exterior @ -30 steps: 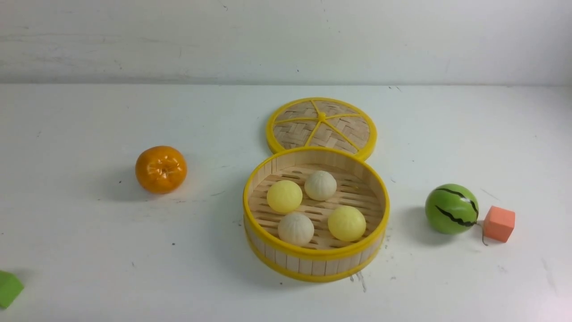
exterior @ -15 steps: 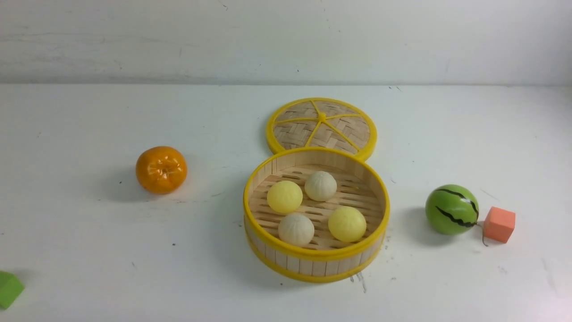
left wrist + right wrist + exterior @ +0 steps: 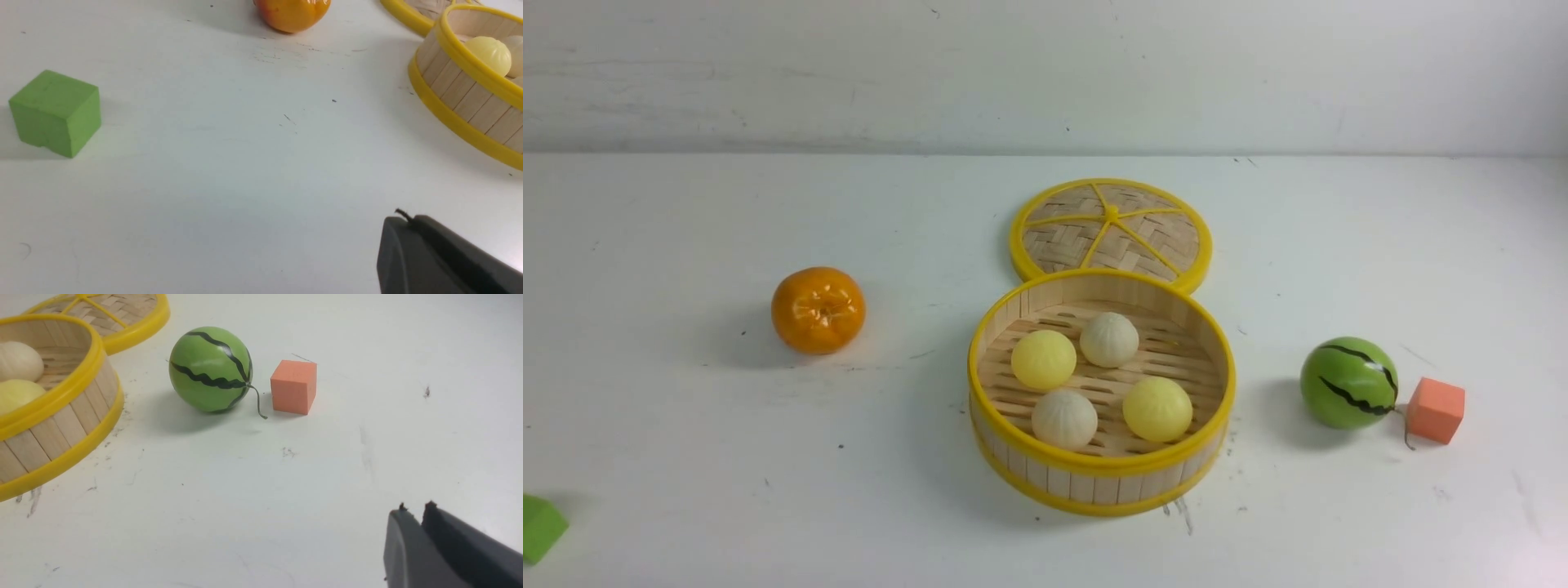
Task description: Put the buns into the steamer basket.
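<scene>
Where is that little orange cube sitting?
In the front view the orange cube sits on the table's right side, just right of the striped green melon ball, well away from the steamer basket.

Colours on the white desk (image 3: pixel 686 457)

Steamer basket (image 3: pixel 1094 482): tan slats, yellow rims; buns (image 3: pixel 1043 359) two pale yellow, two cream. Lid (image 3: pixel 1111 229): woven tan, yellow spokes. Glossy orange (image 3: pixel 818 309). Melon ball (image 3: pixel 1347 382): green, black stripes. Cubes: green (image 3: pixel 539 528), salmon-orange (image 3: pixel 1435 409). Fingers (image 3: pixel 441 555) dark grey.

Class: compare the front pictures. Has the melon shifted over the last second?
No. The melon keeps its spot beside the orange cube, with the same gap to the steamer basket.
</scene>
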### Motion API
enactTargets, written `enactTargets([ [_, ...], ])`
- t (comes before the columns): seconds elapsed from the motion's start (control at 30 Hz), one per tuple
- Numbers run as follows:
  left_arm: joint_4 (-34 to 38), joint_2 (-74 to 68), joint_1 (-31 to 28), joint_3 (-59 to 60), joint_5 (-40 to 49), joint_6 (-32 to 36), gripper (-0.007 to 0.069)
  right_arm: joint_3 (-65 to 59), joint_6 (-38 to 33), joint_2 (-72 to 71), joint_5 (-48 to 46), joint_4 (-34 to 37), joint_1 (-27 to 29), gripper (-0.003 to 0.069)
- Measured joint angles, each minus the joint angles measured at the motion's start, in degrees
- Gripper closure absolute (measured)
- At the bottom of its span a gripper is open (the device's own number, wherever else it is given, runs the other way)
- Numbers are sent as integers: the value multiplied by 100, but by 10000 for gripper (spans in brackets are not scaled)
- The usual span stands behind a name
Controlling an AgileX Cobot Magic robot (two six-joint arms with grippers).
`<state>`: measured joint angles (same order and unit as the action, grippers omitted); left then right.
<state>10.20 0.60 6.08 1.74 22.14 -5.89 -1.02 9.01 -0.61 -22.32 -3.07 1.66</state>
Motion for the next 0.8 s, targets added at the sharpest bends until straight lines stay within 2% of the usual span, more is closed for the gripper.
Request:
enactTargets([
  [0.8, 1, 0, 0, 0, 0, 0, 636, 0, 0, 0, 5, -5, 0, 573],
])
